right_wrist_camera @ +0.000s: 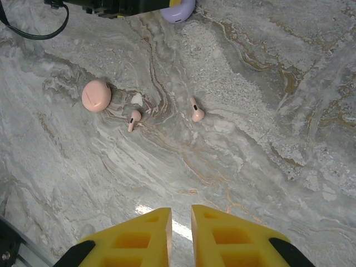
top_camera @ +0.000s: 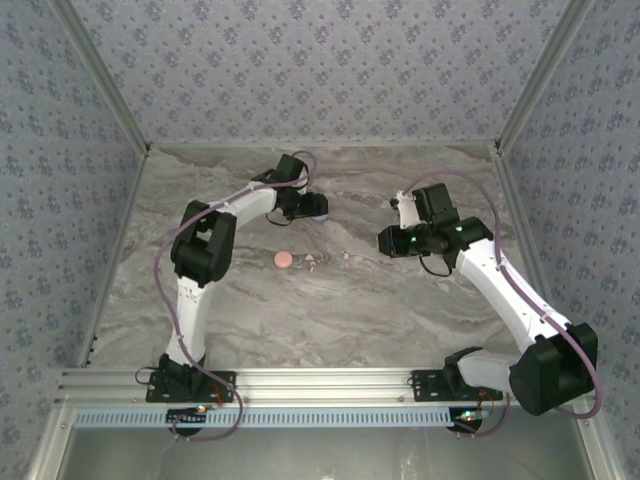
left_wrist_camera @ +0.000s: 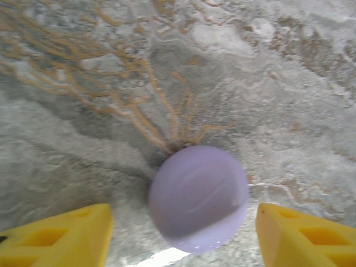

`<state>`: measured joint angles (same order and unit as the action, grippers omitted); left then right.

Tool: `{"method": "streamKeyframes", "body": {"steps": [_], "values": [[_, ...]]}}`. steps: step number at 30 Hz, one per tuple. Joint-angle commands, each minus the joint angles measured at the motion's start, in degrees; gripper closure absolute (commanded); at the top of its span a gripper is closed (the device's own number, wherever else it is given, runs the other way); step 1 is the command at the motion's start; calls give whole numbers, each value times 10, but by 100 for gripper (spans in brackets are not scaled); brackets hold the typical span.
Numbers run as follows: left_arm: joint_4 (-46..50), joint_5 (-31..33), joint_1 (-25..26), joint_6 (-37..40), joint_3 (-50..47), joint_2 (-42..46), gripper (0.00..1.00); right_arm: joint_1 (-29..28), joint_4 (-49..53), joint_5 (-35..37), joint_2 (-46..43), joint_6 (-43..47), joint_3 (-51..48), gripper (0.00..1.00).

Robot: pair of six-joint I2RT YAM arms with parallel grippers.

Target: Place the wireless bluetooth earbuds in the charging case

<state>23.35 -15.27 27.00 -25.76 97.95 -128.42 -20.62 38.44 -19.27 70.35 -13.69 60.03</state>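
Note:
A closed lilac charging case (left_wrist_camera: 197,194) lies on the marble table between the yellow fingers (left_wrist_camera: 67,236) of my left gripper (left_wrist_camera: 183,222), which is open and touches it on neither side. In the top view the left gripper (top_camera: 312,205) is at the back centre. Two pale pink earbuds (right_wrist_camera: 133,119) (right_wrist_camera: 196,110) lie loose on the table beside a closed pink case (right_wrist_camera: 96,95). My right gripper (right_wrist_camera: 181,222) hovers above the table nearer than the earbuds, slightly open with nothing between its fingers. In the top view the right gripper (top_camera: 384,242) is right of the earbuds (top_camera: 313,265).
The pink case (top_camera: 284,260) sits mid-table, left of the earbuds. The left arm's black links (right_wrist_camera: 111,6) and the lilac case (right_wrist_camera: 179,10) cross the top of the right wrist view. Patterned walls (top_camera: 320,70) close in the table at the back and sides.

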Motion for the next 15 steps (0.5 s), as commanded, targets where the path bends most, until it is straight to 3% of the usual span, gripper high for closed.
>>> {"method": "streamKeyframes", "body": {"steps": [1,15], "values": [[50,61,-2,35,4,42,29,4,18,1,-10,5,-2,80],[114,182,10,68,-174,246,29,19,4,33,-12,8,-23,76]]}}
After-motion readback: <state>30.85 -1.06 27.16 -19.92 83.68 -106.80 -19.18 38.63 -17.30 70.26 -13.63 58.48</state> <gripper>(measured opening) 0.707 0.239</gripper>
